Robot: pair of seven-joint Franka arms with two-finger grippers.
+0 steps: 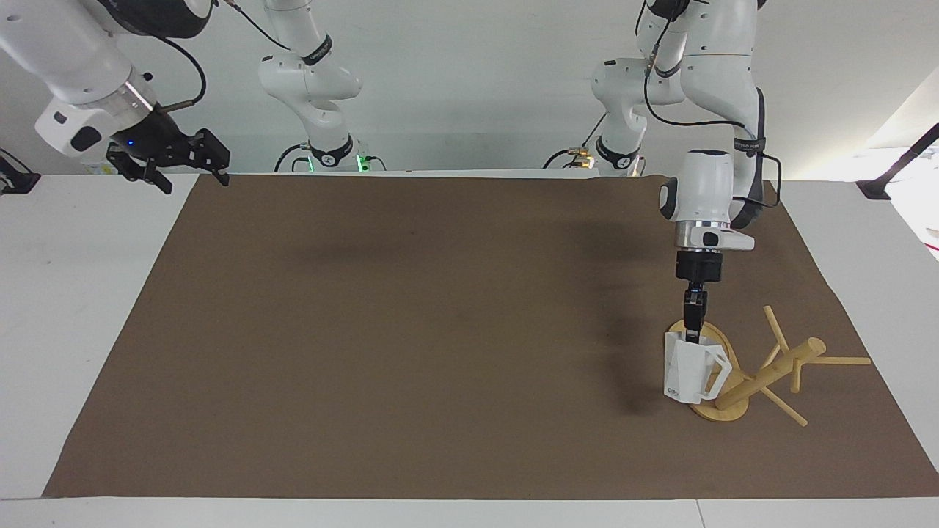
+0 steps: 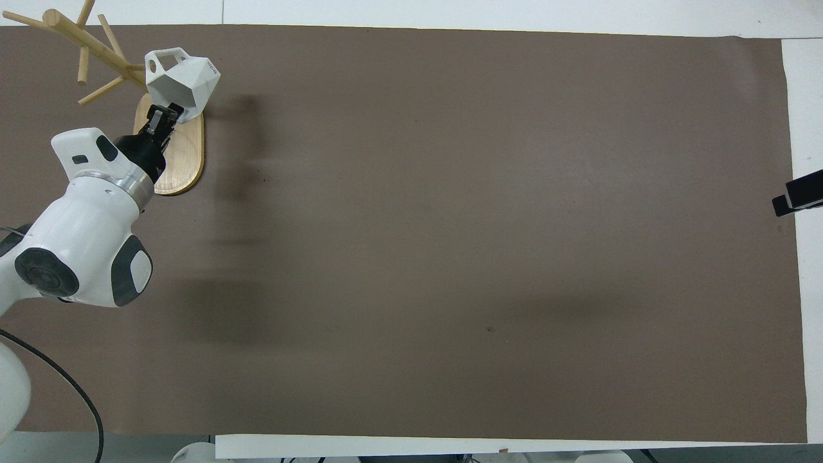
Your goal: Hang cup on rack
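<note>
The white faceted cup (image 1: 688, 370) (image 2: 184, 76) hangs mouth up from its rim, with my left gripper (image 1: 691, 336) (image 2: 161, 119) shut on that rim. It is over the oval base (image 1: 722, 415) (image 2: 185, 161) of the bamboo rack (image 1: 776, 370) (image 2: 96, 45), at the left arm's end of the table. The cup's squared handle points at the rack's post and sits close to it; I cannot tell whether they touch. My right gripper (image 1: 189, 176) is open and holds nothing, raised high at the right arm's end near the mat's corner. Only one fingertip (image 2: 797, 196) shows in the overhead view.
A brown mat (image 1: 411, 330) covers most of the white table (image 1: 81, 293). Thin pegs (image 1: 843, 360) stick out from the rack's post in several directions.
</note>
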